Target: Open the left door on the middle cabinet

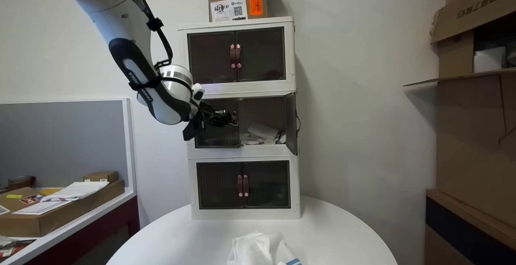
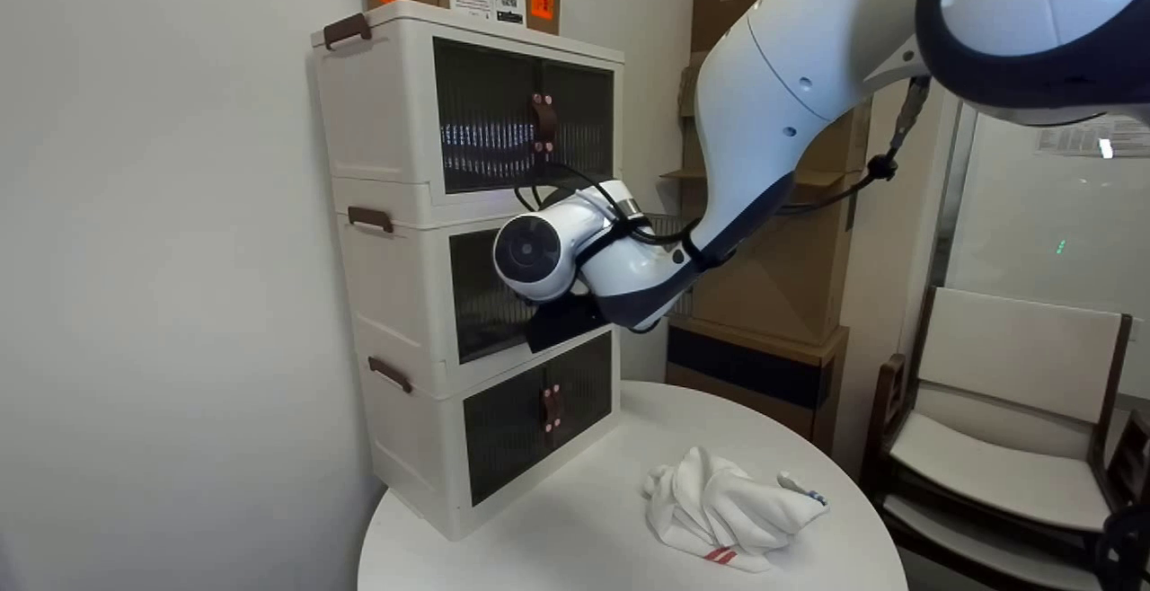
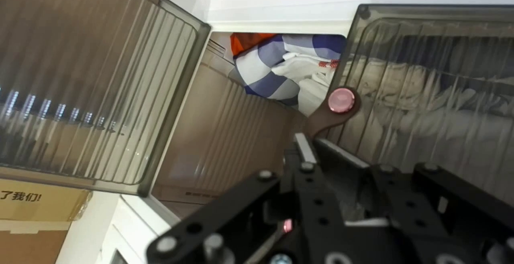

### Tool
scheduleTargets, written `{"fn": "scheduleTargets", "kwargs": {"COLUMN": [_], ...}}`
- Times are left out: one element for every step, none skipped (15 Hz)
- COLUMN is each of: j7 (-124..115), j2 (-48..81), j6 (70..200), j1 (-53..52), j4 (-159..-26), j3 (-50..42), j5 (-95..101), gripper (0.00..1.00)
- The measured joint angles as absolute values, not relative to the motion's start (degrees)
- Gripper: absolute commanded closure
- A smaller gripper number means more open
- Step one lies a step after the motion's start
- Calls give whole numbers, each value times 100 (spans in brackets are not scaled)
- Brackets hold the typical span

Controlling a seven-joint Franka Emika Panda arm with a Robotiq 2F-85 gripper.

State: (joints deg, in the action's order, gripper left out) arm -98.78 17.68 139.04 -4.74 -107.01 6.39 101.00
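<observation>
Wrist view: the tool (image 3: 310,138) is at the left door (image 3: 433,95) handle (image 3: 329,117), unclear if clamped.

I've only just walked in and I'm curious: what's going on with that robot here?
A robot arm is at the middle cabinet, its gripper at the handle of the left door, seemingly to open it. I can't tell whether it has hold. That door looks shut or nearly so, while the right door stands open, showing cloths inside.
</observation>
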Motion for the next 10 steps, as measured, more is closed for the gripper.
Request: {"fn": "scheduleTargets", "kwargs": {"j7": [-9878, -9878, -9878, -9878, -9878, -9877, -9876, -9875, -9875, -9875], "j2": [1638, 1504, 1374, 1250, 1142, 1047, 960, 892, 837, 788], "j6": [13905, 13905, 13906, 13907, 13909, 13946, 14007, 14081, 14144, 14206], "j1": [-474, -474, -474, -475, -476, -479, -486, -499, -512, -530], "j4": [-10859, -11024, -11183, -11334, -11462, -11573, -11672, -11756, -11828, -11893], "j3": [646, 655, 665, 676, 690, 711, 737, 762, 787, 805], "j5": [10037, 9978, 9932, 9885, 9825, 9778, 9745, 9721, 9705, 9689], "gripper": [98, 98, 68, 67, 61, 54, 45, 38, 31, 23]}}
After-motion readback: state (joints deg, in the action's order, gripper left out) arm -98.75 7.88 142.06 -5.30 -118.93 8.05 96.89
